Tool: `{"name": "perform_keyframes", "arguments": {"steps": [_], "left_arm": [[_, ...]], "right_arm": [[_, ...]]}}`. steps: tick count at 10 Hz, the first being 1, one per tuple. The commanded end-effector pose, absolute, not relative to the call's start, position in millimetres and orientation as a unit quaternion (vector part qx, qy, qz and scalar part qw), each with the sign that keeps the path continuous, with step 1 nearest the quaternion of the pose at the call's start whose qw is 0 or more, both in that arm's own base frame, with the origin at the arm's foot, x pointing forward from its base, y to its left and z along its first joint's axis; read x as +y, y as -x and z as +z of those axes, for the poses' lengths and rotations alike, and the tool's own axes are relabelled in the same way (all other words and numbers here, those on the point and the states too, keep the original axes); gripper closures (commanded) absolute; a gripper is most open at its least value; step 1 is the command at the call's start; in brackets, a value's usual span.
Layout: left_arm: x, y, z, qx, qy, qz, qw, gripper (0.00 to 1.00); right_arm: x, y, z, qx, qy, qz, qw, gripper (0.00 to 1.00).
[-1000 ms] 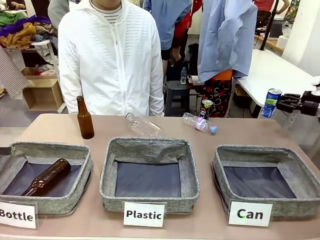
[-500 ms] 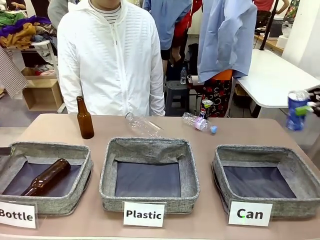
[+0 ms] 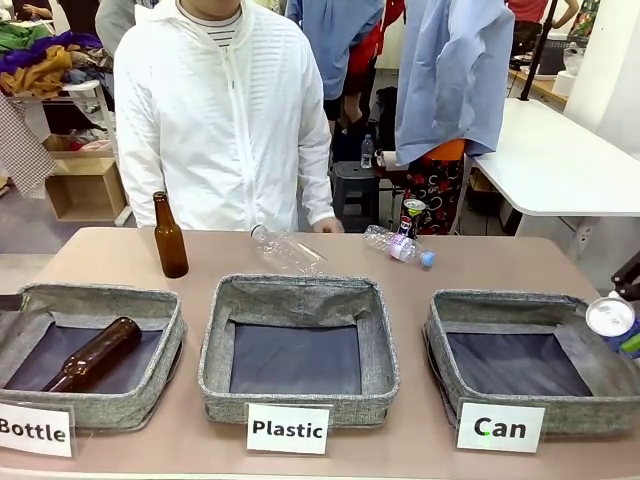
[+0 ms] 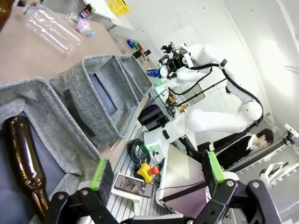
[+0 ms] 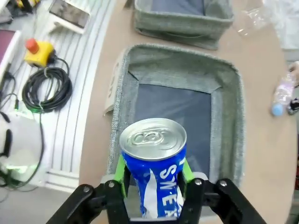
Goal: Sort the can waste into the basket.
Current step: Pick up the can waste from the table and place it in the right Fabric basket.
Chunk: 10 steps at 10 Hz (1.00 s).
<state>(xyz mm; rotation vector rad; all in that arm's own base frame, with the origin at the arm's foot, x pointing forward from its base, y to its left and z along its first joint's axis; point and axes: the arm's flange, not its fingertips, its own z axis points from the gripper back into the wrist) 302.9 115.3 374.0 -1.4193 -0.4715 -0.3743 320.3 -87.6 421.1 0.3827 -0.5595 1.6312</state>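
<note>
My right gripper (image 5: 153,173) is shut on a blue can (image 5: 154,163) with white lettering, its green pads (image 5: 120,171) pressing both sides. The can's silver top faces the wrist camera, and the grey "Can" basket (image 5: 180,60) lies right beneath it. In the front view the same can (image 3: 612,318) hangs tilted at the right edge, over the right rim of the basket (image 3: 500,302). A smaller dark can (image 3: 412,212) stands at the table's far side. My left gripper (image 4: 156,170) is open with nothing in it, by the "Bottle" basket (image 4: 32,100).
A person in a white jacket (image 3: 220,110) stands at the far side, one hand at the table edge. One brown bottle (image 3: 169,238) stands upright and another (image 3: 95,355) lies in the "Bottle" basket. Two clear plastic bottles (image 3: 288,250) (image 3: 397,245) lie behind the "Plastic" basket (image 3: 298,300).
My right gripper has carried the blue can from beside the far white table to just over the "Can" basket's right rim, tipping it so its top faces forward.
</note>
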Motion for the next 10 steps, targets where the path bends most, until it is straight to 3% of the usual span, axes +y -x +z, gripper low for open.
{"name": "perform_keyframes", "arguments": {"steps": [1, 2, 3, 10], "left_arm": [[117.5, -301.9, 376.9, -0.212, 0.645, -0.171, 0.714, 0.0], [117.5, -301.9, 376.9, -0.212, 0.645, -0.171, 0.714, 0.0], [117.5, -301.9, 376.9, -0.212, 0.645, -0.171, 0.714, 0.0], [117.5, -301.9, 376.9, -0.212, 0.645, -0.171, 0.714, 0.0]], "right_arm": [[-85.0, -325.3, 422.4, -0.27, -0.156, 0.699, 0.644, 0.56], [-84.7, -325.2, 420.3, -0.277, -0.157, 0.695, 0.645, 0.56], [-84.6, -325.2, 420.7, -0.286, -0.156, 0.69, 0.646, 0.0], [-90.4, -334.9, 418.4, -0.295, -0.155, 0.668, 0.665, 0.0]]}}
